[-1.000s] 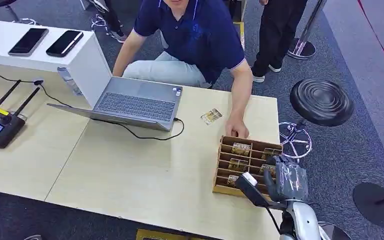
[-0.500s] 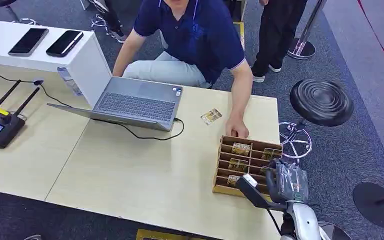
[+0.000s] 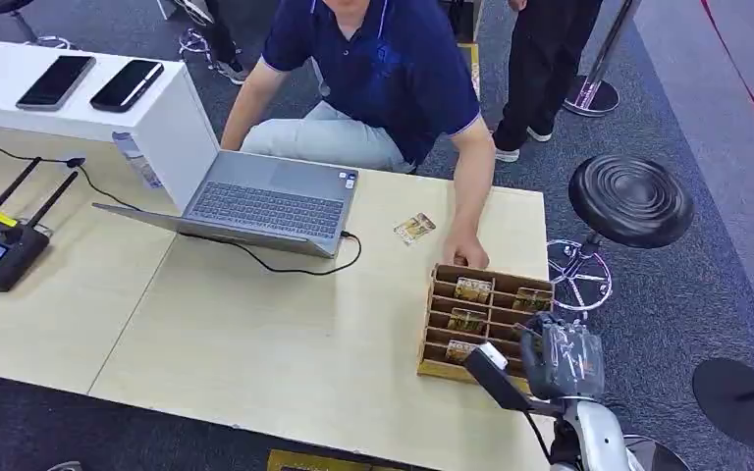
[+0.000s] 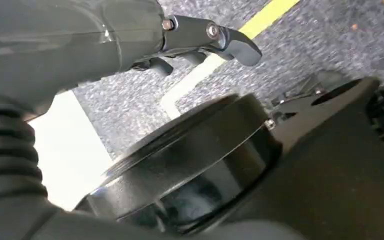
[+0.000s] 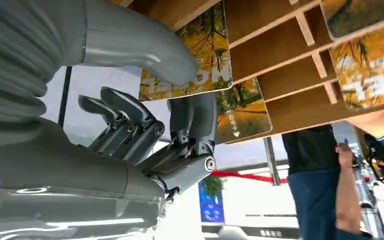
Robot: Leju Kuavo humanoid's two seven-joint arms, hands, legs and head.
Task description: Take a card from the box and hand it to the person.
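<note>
Right hand (image 5: 145,125) at the near right corner of the box (image 3: 436,312), thumb and a finger closing on a card (image 5: 190,60) standing in its slot, pinch not clearly complete. Best squeezed firmly, then drawn straight up along the divider. Left hand (image 4: 200,42) hanging low, apparently empty, fingers loosely curled.

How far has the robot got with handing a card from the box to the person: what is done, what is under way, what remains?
Done: the right hand has reached the wooden box. Under way: in the right wrist view its thumb and a finger lie on either side of a card that is not yet out of its slot. Left: lifting the card out and passing it to the person, whose hand rests at the box's far edge.
</note>
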